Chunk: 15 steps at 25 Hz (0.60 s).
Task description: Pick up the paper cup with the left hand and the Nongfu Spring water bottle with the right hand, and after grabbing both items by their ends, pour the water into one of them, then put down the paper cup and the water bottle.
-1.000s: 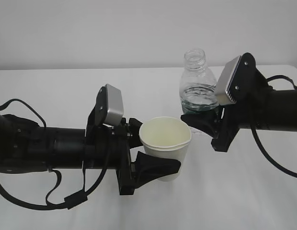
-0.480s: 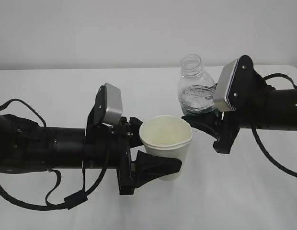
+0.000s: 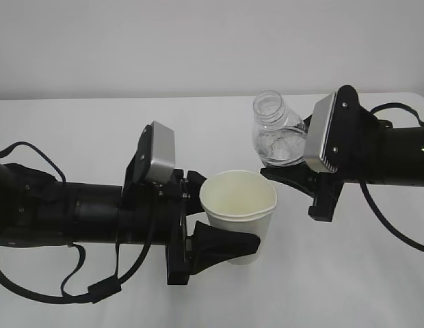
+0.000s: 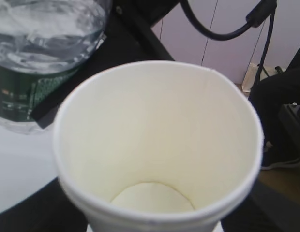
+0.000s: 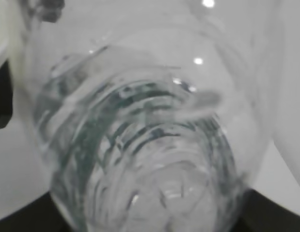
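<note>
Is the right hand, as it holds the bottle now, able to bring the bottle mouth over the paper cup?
Probably yes: the bottle already tilts toward the open paper cup, with nothing between them.

Tilted Nongfu Spring water bottle (image 3: 277,137) above gripped paper cup (image 3: 238,213)

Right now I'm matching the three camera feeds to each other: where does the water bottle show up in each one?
Exterior: water bottle upper right of centre, tilted toward the paper cup, in the right gripper.
Left wrist: top left corner, behind the cup's rim.
Right wrist: fills the frame.
Shared landmark: its transparent body.
</note>
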Motion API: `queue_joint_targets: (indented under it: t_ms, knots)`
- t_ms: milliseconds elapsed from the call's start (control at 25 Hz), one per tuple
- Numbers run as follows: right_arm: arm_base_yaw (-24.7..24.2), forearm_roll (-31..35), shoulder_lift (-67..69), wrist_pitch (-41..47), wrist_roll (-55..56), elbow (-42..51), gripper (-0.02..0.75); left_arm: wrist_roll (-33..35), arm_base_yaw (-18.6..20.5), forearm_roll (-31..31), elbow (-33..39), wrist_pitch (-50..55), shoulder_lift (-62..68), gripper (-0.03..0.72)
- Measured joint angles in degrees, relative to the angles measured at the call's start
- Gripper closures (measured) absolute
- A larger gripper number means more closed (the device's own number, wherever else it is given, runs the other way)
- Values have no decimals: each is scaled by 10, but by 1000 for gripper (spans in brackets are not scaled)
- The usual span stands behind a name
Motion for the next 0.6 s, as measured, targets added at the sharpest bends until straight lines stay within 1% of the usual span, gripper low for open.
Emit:
queue_joint_targets:
  t_ms: [240,600]
  knots:
    - [0,3,0,1,-44,0,316,0,0,0,0,-16,0,167]
    - [0,6,0,1,-81,0,316,0,0,1,0,-17,0,167]
